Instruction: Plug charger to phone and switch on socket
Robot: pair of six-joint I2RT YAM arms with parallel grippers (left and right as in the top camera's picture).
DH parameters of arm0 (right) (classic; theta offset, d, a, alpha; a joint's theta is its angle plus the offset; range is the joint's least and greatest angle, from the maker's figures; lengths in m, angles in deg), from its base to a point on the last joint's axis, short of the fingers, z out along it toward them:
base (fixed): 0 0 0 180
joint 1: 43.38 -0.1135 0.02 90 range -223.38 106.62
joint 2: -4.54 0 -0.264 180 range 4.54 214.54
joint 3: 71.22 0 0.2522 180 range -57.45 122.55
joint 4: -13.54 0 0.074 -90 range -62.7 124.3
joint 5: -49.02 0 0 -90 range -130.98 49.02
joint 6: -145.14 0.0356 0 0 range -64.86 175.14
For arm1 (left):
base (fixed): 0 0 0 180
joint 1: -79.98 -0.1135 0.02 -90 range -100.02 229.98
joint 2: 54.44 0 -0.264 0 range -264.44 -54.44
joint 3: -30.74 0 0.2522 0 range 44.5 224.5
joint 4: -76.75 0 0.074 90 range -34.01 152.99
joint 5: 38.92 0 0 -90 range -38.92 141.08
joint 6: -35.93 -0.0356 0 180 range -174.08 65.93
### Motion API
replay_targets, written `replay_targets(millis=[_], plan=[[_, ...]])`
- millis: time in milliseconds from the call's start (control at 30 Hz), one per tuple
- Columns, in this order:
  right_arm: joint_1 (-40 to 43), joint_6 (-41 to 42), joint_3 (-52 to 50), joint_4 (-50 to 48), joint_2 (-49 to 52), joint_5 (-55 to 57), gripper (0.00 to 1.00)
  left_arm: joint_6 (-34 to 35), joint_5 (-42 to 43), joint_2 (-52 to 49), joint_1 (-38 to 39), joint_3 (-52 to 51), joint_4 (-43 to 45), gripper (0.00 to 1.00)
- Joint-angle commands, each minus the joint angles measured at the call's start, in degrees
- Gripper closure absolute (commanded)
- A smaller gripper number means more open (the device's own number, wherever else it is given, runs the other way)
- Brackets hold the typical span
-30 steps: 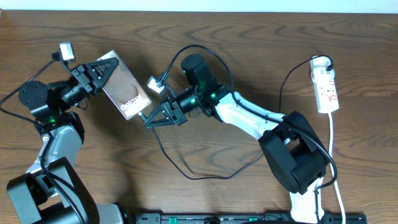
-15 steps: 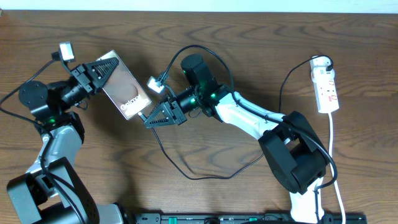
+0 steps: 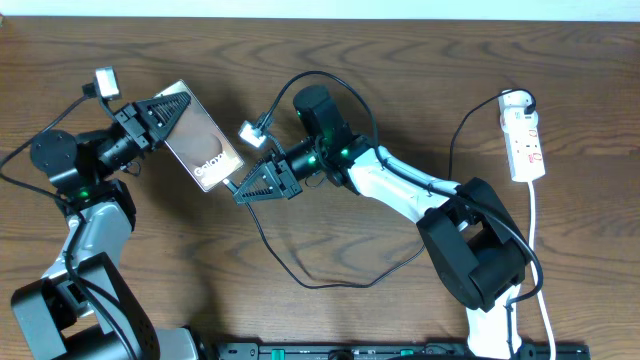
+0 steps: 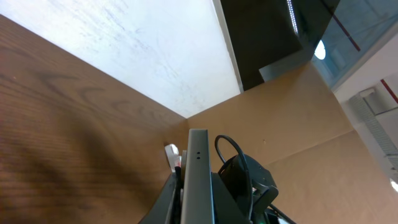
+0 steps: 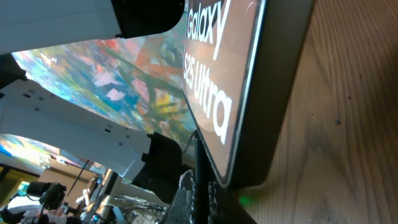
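My left gripper [image 3: 172, 112] is shut on the phone [image 3: 205, 150] and holds it tilted above the table, the "Galaxy" screen facing up. In the left wrist view the phone's grey edge [image 4: 198, 180] stands between my fingers. My right gripper [image 3: 248, 187] is shut on the tip end of the charger [image 3: 300, 282], right at the phone's lower end. In the right wrist view the thin black cable [image 5: 202, 180] sits between the jaws just under the phone [image 5: 249, 81]. The cable loops across the table to the top end of the socket [image 3: 527, 150] at the far right.
The socket's white cord [image 3: 538, 250] runs down the right edge of the table. The right arm's base [image 3: 475, 250] stands at the lower right. A black rail [image 3: 400, 350] lies along the front edge. The wooden table [image 3: 150, 260] is bare between the arms.
My right gripper has shifted very slightly to the right with the cable tip. The phone and the left gripper have not moved.
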Motion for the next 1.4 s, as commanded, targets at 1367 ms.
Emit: replay_targets(millis=[1367], plan=[[1.7, 6.7, 0.7, -6.9, -0.1, 1.6, 0.99, -1.1, -0.1, 0.9, 0.4, 0.7, 0.5, 0.93]])
